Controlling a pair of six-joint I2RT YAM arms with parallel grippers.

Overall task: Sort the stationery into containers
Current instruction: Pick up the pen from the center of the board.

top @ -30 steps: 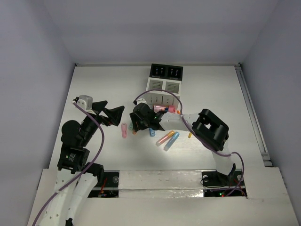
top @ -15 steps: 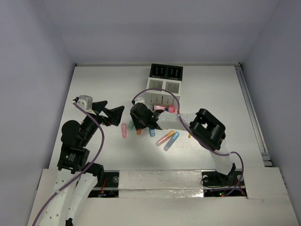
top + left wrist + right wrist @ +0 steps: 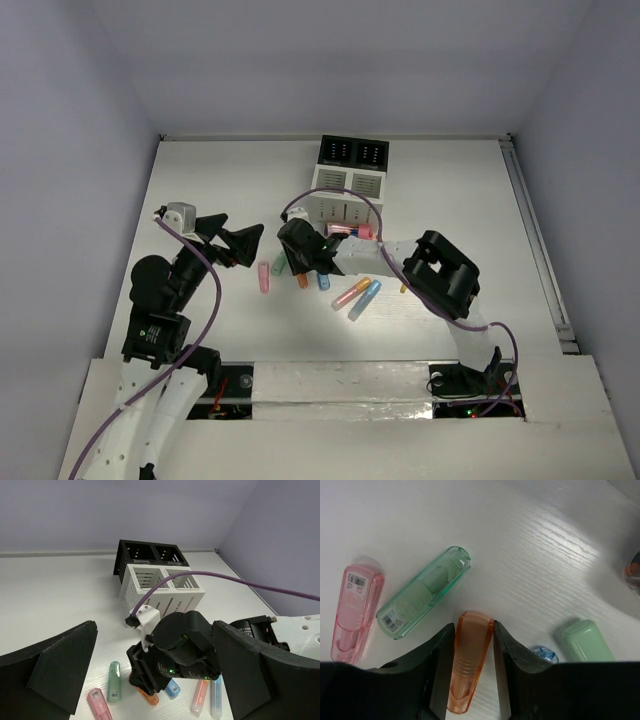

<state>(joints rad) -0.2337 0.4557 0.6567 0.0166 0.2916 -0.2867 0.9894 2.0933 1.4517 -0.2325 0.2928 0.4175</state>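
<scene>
An orange marker [image 3: 467, 670] lies on the white table with my right gripper [image 3: 473, 625] shut on it, one finger pressed against each side. From above, that gripper [image 3: 300, 270] points down over the orange marker [image 3: 302, 281] in front of the containers: a white slotted box [image 3: 345, 195] joined to a black box [image 3: 353, 152]. A green marker [image 3: 422, 600] and a pink marker [image 3: 356, 612] lie just left of it. My left gripper [image 3: 240, 245] hovers open to the left with nothing between its fingers.
A short blue marker [image 3: 323, 281], a long pink one [image 3: 351, 292] and a long blue one [image 3: 365, 299] lie right of the gripper. A small orange piece [image 3: 404, 286] sits near the right arm. Pink pieces [image 3: 350, 231] rest against the white box. A pale green cap [image 3: 585, 641] lies nearby.
My right gripper has narrowed its jaws onto the orange marker and shifted slightly. The left arm has not moved.
</scene>
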